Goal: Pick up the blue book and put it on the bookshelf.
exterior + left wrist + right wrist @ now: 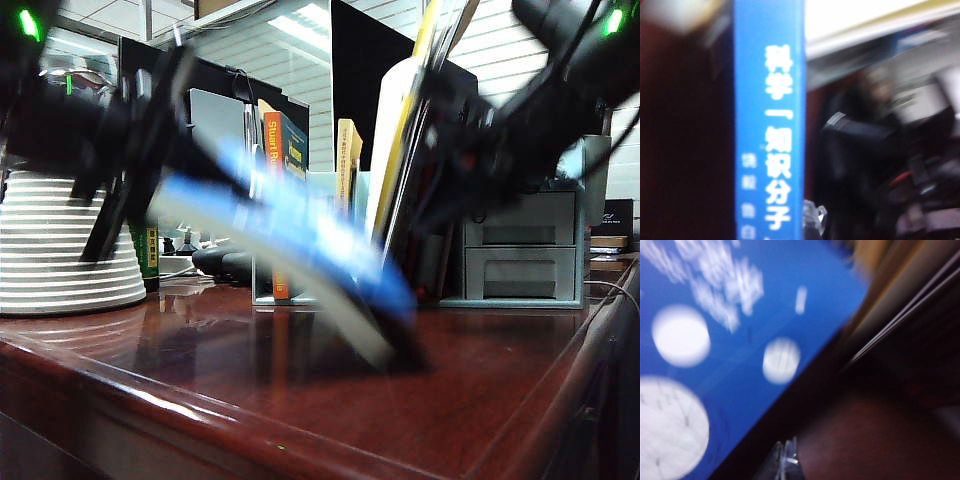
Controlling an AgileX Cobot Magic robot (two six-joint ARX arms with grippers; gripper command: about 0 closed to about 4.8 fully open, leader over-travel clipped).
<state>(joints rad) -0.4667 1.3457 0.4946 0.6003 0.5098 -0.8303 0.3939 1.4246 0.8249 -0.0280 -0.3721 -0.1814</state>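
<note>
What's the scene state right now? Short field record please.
blue book: tilted, one corner down on the desk, blurred
left gripper: shut, at the book's raised end; grip itself not visible
right gripper: fingertips together, beside the book's cover
bookshelf: behind the book, other books standing in its slots
placement: not yet done

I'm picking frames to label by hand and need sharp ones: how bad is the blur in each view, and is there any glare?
Exterior view: the blue book and both arms smear with motion, while the bookshelf behind stays sharp and the glossy desk mirrors them. Left wrist view: spine characters are soft but readable. Right wrist view: cover circles are heavily blurred.
</note>
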